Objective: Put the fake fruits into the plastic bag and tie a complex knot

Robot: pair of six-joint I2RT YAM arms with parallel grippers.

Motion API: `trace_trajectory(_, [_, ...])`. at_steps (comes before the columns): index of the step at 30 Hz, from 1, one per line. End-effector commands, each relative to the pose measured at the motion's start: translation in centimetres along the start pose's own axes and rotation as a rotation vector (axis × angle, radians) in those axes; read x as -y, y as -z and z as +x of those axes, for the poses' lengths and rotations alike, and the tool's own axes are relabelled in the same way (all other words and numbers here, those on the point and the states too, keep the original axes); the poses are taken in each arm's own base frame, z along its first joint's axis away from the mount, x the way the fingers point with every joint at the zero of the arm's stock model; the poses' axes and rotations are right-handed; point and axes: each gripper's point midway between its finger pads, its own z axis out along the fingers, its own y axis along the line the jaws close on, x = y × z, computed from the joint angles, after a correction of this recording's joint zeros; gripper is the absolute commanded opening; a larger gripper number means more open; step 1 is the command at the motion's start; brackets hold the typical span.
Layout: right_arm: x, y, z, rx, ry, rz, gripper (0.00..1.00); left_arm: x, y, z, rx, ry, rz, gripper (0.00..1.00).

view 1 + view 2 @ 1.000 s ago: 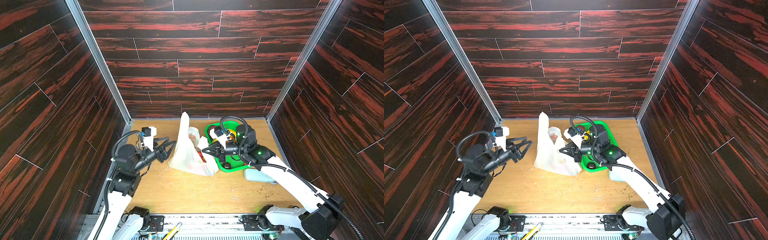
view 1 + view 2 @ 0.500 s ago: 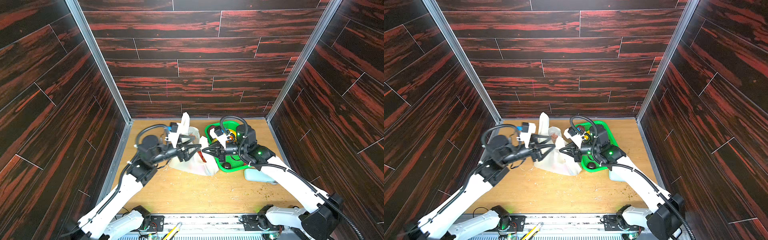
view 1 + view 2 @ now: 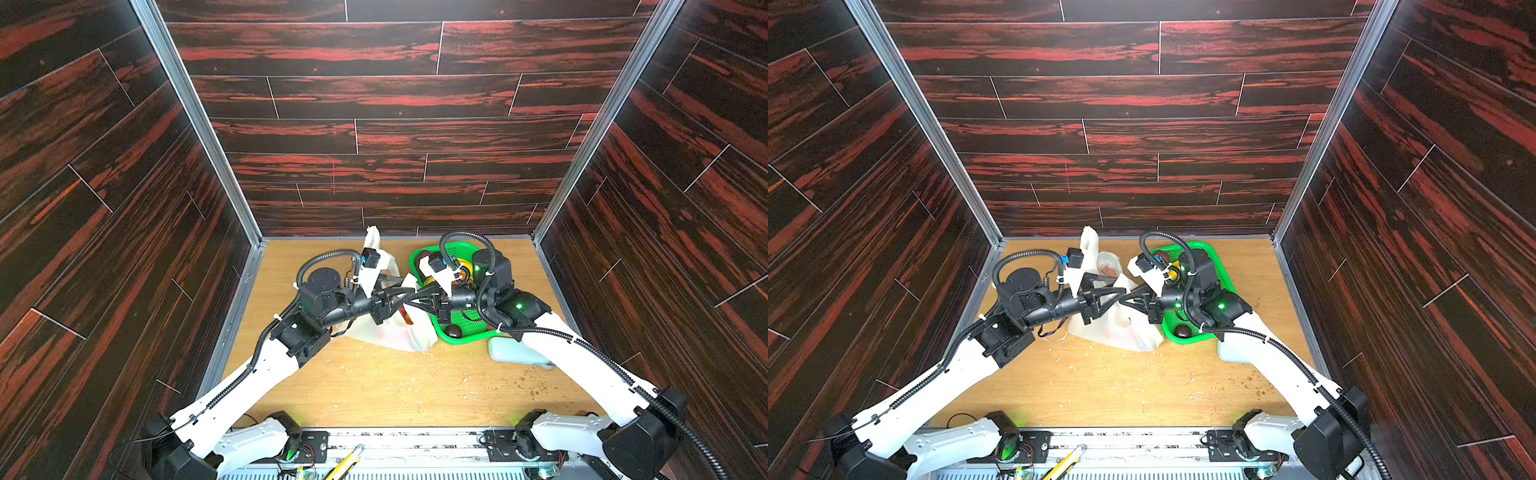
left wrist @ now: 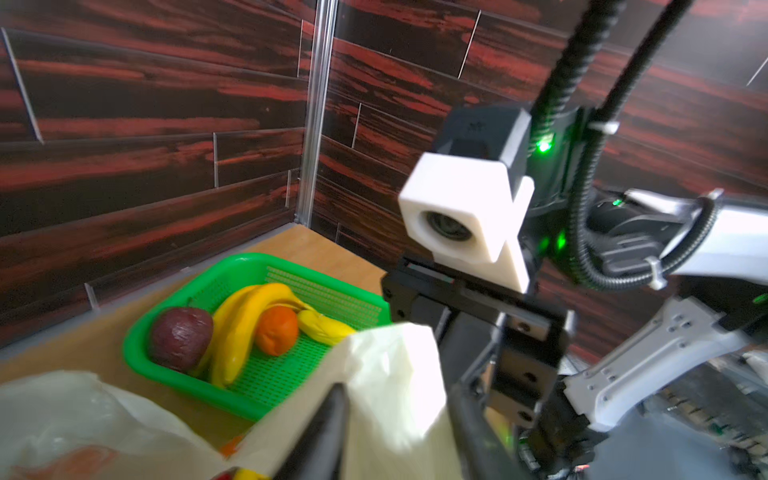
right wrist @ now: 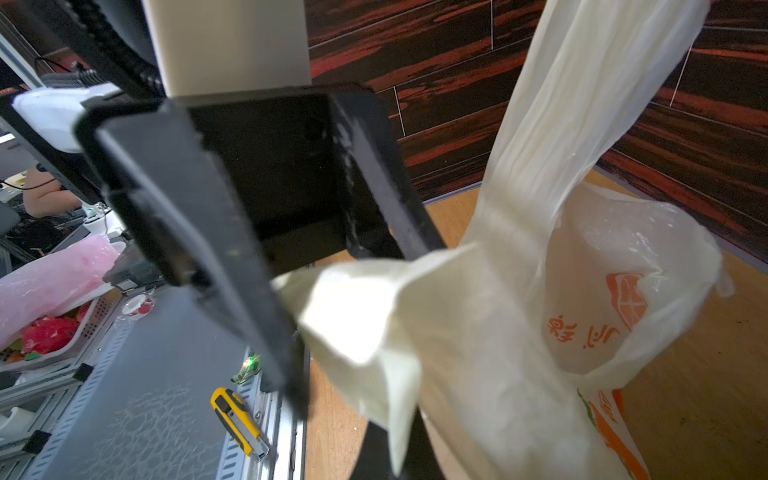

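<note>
Plastic bag (image 3: 390,336) slumps on the tabletop (image 3: 395,390) just beside the green basket (image 3: 467,332), its middle hidden in both top views by the two arms meeting above it. Right fingers (image 3: 1140,298) are pressed together on one strap, whose folded end pokes between the left fingers (image 5: 199,249); these flank it with a gap, and whether they pinch it I cannot tell. A reddish shape (image 3: 405,319) at the bag's mouth is too small to call fruit or print. The right arm covers much of the basket from above; the left wrist view shows in it yellow bananas (image 4: 241,324), an orange (image 4: 276,336) and a dark purple fruit (image 4: 180,338), and a top view a dark ball (image 3: 454,330) by its front edge. A pale blue pouch (image 3: 515,353) lies half under the right arm. The bag is thin, crinkled, translucent cream film with orange print; the basket is glossy green mesh.
</note>
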Motion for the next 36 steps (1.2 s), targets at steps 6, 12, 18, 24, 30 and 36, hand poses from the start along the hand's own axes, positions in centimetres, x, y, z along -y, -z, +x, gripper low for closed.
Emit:
trace_trajectory(6, [-0.5, 1.8, -0.7, 0.007, 0.041, 0.040, 0.36, 0.4, 0.6, -2.0, -0.039, -0.111, -0.028, 0.01])
trace_trajectory(12, [-1.0, 6.0, -1.1, 0.042, 0.083, 0.070, 0.63, 1.8, 1.7, -2.2, -0.157, -0.227, 0.016, 0.00])
trace_trajectory(18, [-1.1, 8.1, -2.6, 0.142, 0.185, 0.042, 0.90, 2.2, 1.6, -2.4, -0.202, -0.250, 0.076, 0.00])
trace_trajectory(24, [-1.2, 6.8, -4.0, 0.224, 0.301, -0.053, 0.96, 2.2, 1.3, -3.0, -0.198, -0.253, 0.108, 0.00])
trace_trajectory(30, [-0.4, 4.2, -5.0, 0.239, 0.335, -0.064, 0.98, 1.7, 1.0, -3.3, -0.185, -0.244, 0.109, 0.00])
trace_trajectory(36, [-0.9, 1.7, -4.9, 0.242, 0.336, -0.094, 0.96, 1.2, 0.7, -3.7, -0.159, -0.235, 0.103, 0.00])
